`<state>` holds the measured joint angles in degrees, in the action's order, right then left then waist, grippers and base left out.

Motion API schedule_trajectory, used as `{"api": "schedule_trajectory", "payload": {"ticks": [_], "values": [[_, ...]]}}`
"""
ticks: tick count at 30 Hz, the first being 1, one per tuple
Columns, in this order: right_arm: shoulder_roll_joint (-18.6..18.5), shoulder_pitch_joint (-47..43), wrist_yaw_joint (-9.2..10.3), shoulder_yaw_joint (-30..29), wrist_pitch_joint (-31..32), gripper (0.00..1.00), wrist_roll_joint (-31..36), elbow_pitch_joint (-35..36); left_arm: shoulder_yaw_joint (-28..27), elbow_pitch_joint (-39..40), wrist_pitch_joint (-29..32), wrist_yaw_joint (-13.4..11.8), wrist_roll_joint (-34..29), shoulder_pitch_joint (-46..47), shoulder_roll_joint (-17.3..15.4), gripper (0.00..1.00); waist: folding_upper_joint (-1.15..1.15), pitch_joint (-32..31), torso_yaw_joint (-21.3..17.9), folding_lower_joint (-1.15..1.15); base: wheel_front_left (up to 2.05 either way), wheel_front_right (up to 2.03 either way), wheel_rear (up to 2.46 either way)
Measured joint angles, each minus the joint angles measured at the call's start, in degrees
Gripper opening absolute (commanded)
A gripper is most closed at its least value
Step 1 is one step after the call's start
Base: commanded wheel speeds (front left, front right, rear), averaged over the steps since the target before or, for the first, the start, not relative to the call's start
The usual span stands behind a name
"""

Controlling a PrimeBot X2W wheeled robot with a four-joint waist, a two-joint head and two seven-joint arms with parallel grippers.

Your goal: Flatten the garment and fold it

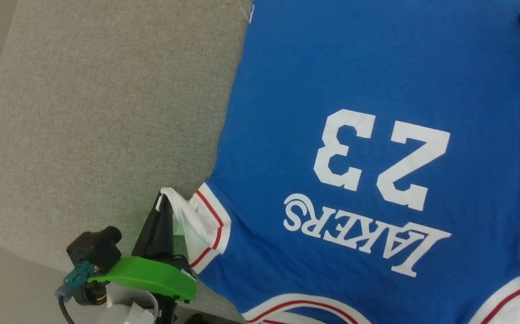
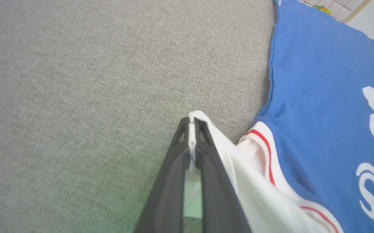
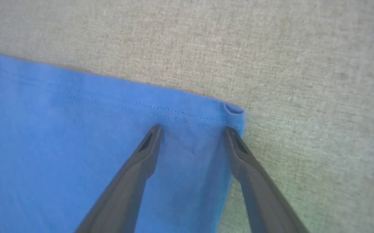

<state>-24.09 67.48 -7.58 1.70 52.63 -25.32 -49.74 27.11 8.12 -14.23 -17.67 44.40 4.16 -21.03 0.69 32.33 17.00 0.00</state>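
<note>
Grey woven counter [image 1: 106, 112]: cloth-covered, with a rounded corner at the lower left of the head view; it carries the garment.
Garment [image 1: 332, 67]: royal-blue shirt lying spread on the counter, print side up. Its neck end is nearest the robot and its hem end farthest. It takes up the right part of the head view, leaving the counter bare to the left.
Number "23" [image 1: 413, 162]: large white digits in the middle of the blue body, upside down in the head view.
"LAKERS" lettering [image 1: 359, 236]: white, just below the number in the head view, also upside down.
Left sleeve [image 1: 192, 225]: white with red-and-white trim [image 1: 214, 220] at the shoulder seam. It is bunched and drawn up off the counter toward the left pincer.
Green cover [image 1: 151, 276]: bright plastic piece on the left wrist, below the dark fingers.
Left pincer [image 2: 191, 124]: closed on the sleeve's white edge, a thin fold of cloth pinched between the tips.
Right pincer [image 3: 192, 129]: jaws spread wide with nothing between them, the tips over the blue cloth just inside the stitched hem. Whether they touch it I cannot tell.
Hem corner [image 3: 233, 111]: slightly curled, just beside the right-hand fingertip in the right wrist view.
</note>
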Motion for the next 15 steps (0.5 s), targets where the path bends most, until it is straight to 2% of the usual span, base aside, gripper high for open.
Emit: {"api": "schedule_trajectory", "payload": {"ticks": [1, 2, 9, 15], "values": [[-0.3, 0.2, 0.0, 0.0, 0.5, 0.38, 0.1, 0.0, 0.0, -0.3, 0.0, 0.1, 0.0, 0.0, 0.1, 0.0, 0.0, 0.2, 0.3, 0.0, 0.0, 0.0, 0.0], [-0.5, 0.3, 0.0, 0.0, 0.8, 0.0, 0.2, 0.0, -0.1, -0.5, 0.0, 0.2, 0.0, 0.0, 0.2, 0.0, 0.0, 0.4, 0.6, 0.0, 0.0, 0.0, 0.0], [-0.2, -1.0, 0.02, 1.8, -0.5, 0.0, 0.1, 0.8, -0.7, -3.1, -0.1, 1.1, 0.1, 0.0, 0.8, 0.0, 0.0, -1.1, 0.9, 0.0, 0.0, 0.0, 0.0], [-0.4, -5.4, 0.02, 7.5, -2.2, 0.0, -1.1, 3.9, -1.4, -5.4, 0.0, 1.3, 0.9, -0.7, 0.4, 0.0, 0.0, -5.0, 0.4, 0.01, 0.0, 0.0, 0.0]]}}
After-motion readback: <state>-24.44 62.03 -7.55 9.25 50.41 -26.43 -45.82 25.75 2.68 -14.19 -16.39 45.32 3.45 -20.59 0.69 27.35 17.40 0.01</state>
